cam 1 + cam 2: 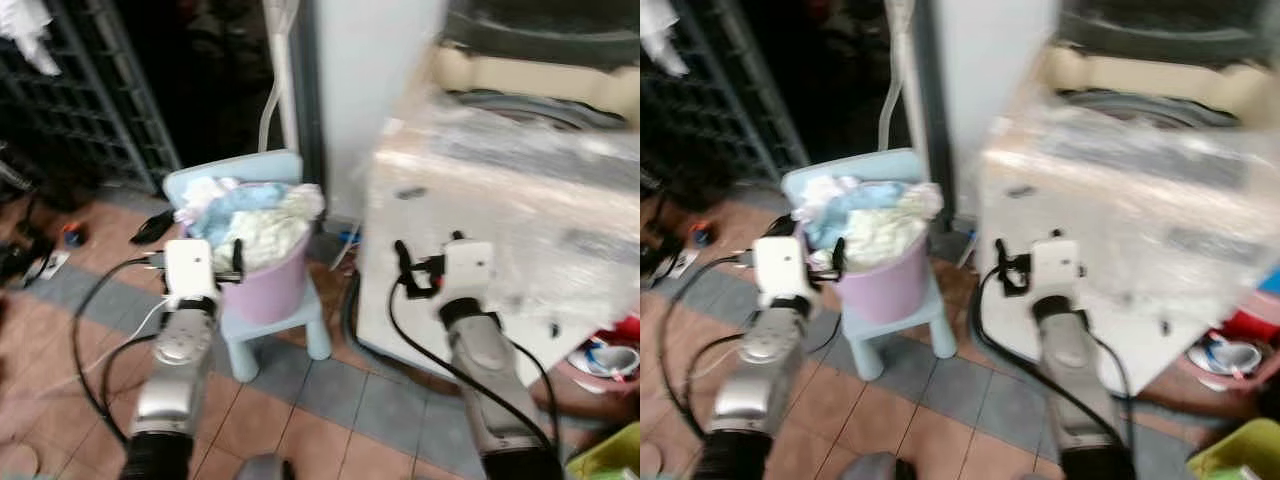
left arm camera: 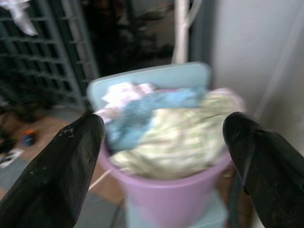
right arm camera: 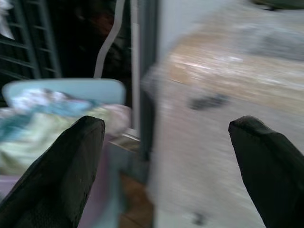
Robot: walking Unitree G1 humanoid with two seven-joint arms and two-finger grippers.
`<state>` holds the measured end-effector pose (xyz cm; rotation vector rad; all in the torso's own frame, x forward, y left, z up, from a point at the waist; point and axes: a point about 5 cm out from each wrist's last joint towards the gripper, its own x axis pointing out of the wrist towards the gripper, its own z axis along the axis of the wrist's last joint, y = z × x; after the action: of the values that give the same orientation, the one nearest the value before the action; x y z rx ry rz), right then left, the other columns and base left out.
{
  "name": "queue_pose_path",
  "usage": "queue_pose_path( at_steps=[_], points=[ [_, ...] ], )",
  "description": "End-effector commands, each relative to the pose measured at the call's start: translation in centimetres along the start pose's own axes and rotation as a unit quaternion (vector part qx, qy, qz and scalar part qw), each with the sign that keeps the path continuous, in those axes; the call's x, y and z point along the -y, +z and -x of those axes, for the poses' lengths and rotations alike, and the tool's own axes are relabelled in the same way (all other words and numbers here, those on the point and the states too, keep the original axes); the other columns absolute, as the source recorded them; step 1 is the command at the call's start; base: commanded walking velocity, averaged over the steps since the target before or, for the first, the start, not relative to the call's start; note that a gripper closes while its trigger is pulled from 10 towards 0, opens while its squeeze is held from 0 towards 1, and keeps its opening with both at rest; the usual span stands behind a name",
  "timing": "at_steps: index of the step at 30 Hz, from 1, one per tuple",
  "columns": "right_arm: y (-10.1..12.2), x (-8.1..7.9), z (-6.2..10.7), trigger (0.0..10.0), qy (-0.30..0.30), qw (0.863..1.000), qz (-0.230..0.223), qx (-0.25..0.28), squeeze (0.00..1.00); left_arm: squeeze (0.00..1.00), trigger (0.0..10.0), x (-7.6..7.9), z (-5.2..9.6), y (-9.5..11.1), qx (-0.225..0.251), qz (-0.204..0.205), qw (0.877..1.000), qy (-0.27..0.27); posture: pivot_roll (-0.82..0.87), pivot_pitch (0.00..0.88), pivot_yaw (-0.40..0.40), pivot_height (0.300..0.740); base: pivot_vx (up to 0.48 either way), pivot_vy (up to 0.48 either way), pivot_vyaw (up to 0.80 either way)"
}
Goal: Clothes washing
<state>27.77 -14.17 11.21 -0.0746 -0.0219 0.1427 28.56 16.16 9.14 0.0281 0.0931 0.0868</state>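
Note:
A lilac bucket (image 1: pixel 268 282) heaped with blue, white and pale green clothes (image 1: pixel 250 222) stands on a small light-blue chair (image 1: pixel 280 340). To its right is a white top-loading washing machine (image 1: pixel 500 230) under clear plastic, lid up. My left gripper (image 2: pixel 164 128) is open and empty. It is held just short of the bucket's near side, and the clothes show between its fingers (image 2: pixel 71 156). My right gripper (image 3: pixel 166 128) is also open and empty, in front of the machine's left front corner (image 3: pixel 161 95). The pictures are blurred.
A dark metal gate (image 1: pixel 90 110) fills the back left, with a white hose (image 1: pixel 280 80) hanging beside the wall. Small black items (image 1: pixel 150 225) lie on the tiled floor at the left. Red and white things (image 1: pixel 605 355) and a yellow-green bin (image 1: pixel 612 452) sit at the right.

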Motion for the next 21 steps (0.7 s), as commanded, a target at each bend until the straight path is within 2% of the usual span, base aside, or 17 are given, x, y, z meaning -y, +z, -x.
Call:
queue_pose_path(
  at_steps=[1,5,6,8,15,21],
  points=[
    [0.5,-0.1,0.0,10.0,0.008,1.0,0.0,0.007,0.0,0.0,10.0,0.0,-0.1,0.3,0.006,-0.002,1.0,0.002,-0.04,0.004,0.098,0.74,0.0,0.48,0.74],
    [0.7,-0.1,-0.2,10.0,0.011,1.0,-0.006,0.013,0.0,0.0,10.0,0.0,-0.1,0.5,0.012,-0.008,1.0,0.001,-0.04,0.004,0.098,0.74,0.0,0.189,0.74],
    [0.7,0.0,-0.4,10.0,0.01,1.0,-0.007,0.014,0.0,0.0,10.0,0.2,-0.1,0.8,0.023,0.003,1.0,-0.007,-0.04,0.0,0.092,0.74,0.0,0.0,0.51],
    [0.9,-0.1,-0.6,10.0,0.011,1.0,-0.015,0.013,0.0,0.0,10.0,0.2,-0.1,1.4,0.032,0.019,0.999,-0.01,-0.04,0.0,0.087,0.74,0.0,0.0,0.0],
    [1.4,-0.2,-1.0,10.0,0.02,0.999,-0.007,0.026,0.0,0.0,10.0,0.2,-0.1,0.8,0.03,0.01,0.999,-0.014,-0.05,0.0,0.098,0.74,0.0,0.0,0.0],
    [1.4,-0.9,-1.2,10.0,0.032,0.999,-0.005,0.026,0.0,0.0,10.0,0.2,0.0,0.6,0.027,0.009,0.999,-0.018,-0.05,0.001,0.079,0.74,0.371,0.0,0.0]
  ],
)
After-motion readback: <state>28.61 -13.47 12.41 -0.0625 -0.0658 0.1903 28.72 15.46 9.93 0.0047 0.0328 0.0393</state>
